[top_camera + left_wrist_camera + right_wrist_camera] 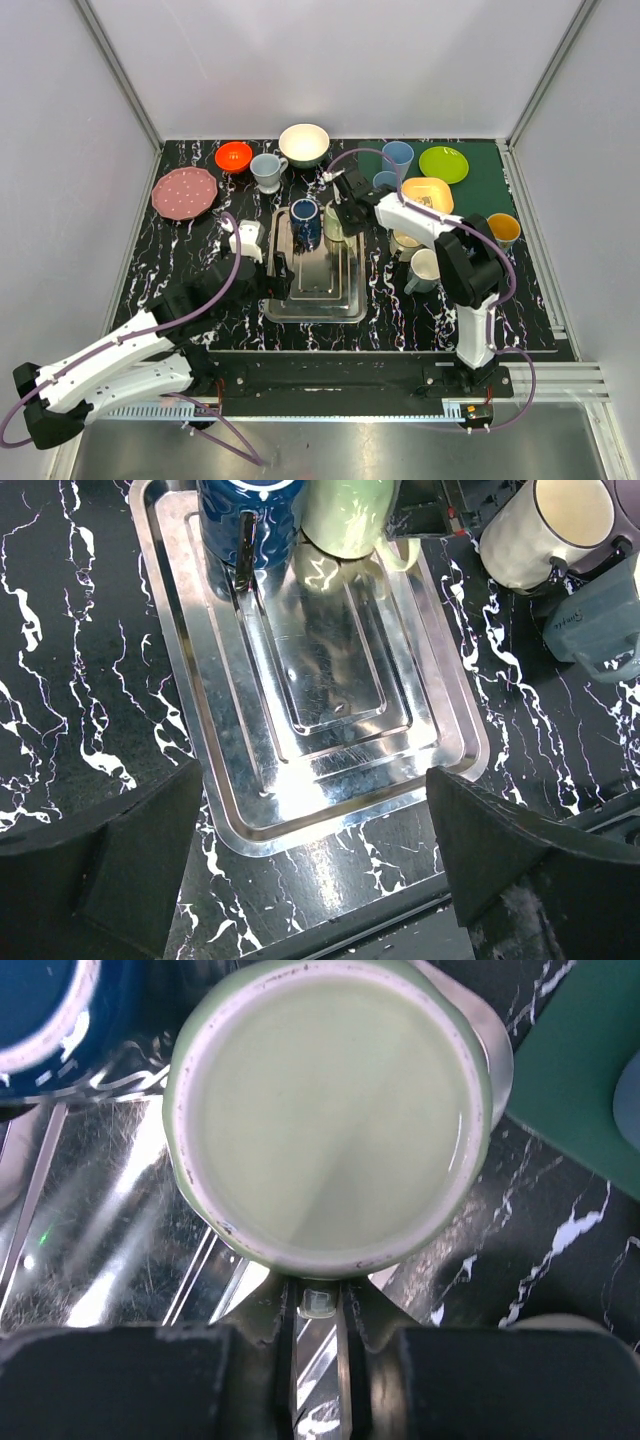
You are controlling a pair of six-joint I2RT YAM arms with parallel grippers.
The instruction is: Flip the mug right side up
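Observation:
A pale green mug [333,226] stands upside down at the far end of the steel tray [315,300], its flat base [325,1110] facing the right wrist camera. My right gripper [318,1298] is shut, with a small green piece of the mug, seemingly its handle, pinched between its fingers; from above the gripper [347,214] sits at the mug's right side. The mug [348,515] and its handle [402,552] show at the top of the left wrist view. My left gripper [312,795] hangs wide open over the tray's left rim, holding nothing.
A dark blue mug [305,221] stands on the tray just left of the green one. A cream mug [425,268] and a grey mug [590,620] sit right of the tray. Bowls, cups and plates line the back, with a green mat [490,185] at the back right.

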